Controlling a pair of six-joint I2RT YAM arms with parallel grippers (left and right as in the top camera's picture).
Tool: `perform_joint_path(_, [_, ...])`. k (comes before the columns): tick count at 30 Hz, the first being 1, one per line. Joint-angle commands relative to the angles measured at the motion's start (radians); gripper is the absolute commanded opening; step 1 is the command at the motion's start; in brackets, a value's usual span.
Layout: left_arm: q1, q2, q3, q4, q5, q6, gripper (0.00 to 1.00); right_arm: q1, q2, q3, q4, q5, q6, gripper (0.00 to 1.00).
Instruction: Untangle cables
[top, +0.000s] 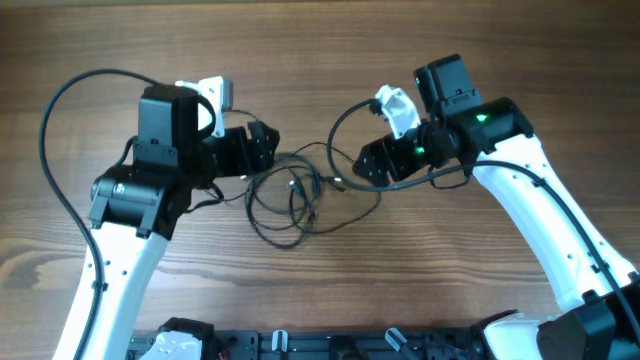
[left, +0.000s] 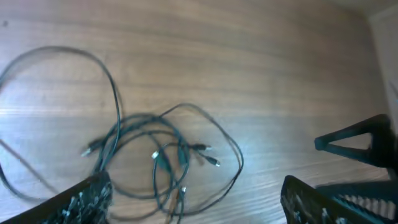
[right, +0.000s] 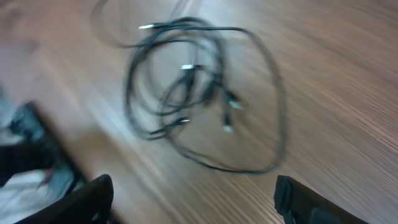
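1. Cables (top: 297, 192), thin black wires with small silvery plug ends, lie in one loose tangle on the brown wood-grain table (top: 330, 45), between the two arms in the overhead view. The heap's long axis runs from one pincer toward the other. The left gripper (top: 265, 150), a black two-finger pincer, sits just beside the tangle's upper-left edge. The right gripper (top: 362, 168), of the same make, sits just beside its upper-right edge. Neither is clearly nearer. Count: two arms, two pincers, one tangle.

2. In the left wrist view, the cables (left: 163, 157) lie on the table ahead of the left gripper (left: 196, 202) and a little left of its gap. One wide loop sweeps out to the right and another to the upper left. The jaws stand spread wide with nothing pinched. About five plug tips show, but how many separate wires they belong to cannot be told.

3. The right wrist view is blurred. The cables (right: 193, 81) lie ahead of the right gripper (right: 189, 196), roughly in line with its gap and apart from it. Its jaws are also spread wide and pinch nothing. Again about five plug tips show.
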Motion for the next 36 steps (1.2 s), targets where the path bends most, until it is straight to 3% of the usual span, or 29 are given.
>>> perform_joint_path(1, [0.004, -0.056, 0.018, -0.037, 0.052, 0.042, 0.88, 0.044, 0.013, -0.026, -0.008, -0.156, -0.134, 0.85])
perform_joint_path(4, [0.004, -0.097, 0.018, -0.034, 0.008, 0.048, 0.88, 0.096, 0.027, -0.030, -0.004, -0.099, -0.111, 0.85])
perform_joint_path(9, [0.004, -0.185, 0.018, -0.024, -0.224, -0.062, 0.88, 0.190, 0.085, -0.031, 0.067, 0.098, 0.035, 0.85])
perform_joint_path(14, [0.004, -0.284, 0.018, -0.068, -0.232, -0.062, 0.88, 0.237, 0.201, -0.031, 0.173, 0.327, 0.422, 0.85])
perform_joint_path(18, [0.004, -0.331, 0.018, -0.108, -0.232, -0.061, 0.89, 0.237, 0.309, -0.031, 0.222, 0.296, 0.699, 0.85])
perform_joint_path(24, [0.004, -0.335, 0.018, -0.137, -0.232, -0.061, 0.89, 0.267, 0.408, -0.031, 0.269, 0.224, 0.979, 0.81])
perform_joint_path(36, [0.004, -0.322, 0.018, -0.160, -0.232, -0.061, 0.91, 0.470, 0.457, -0.031, 0.365, 0.286, 1.145, 0.80])
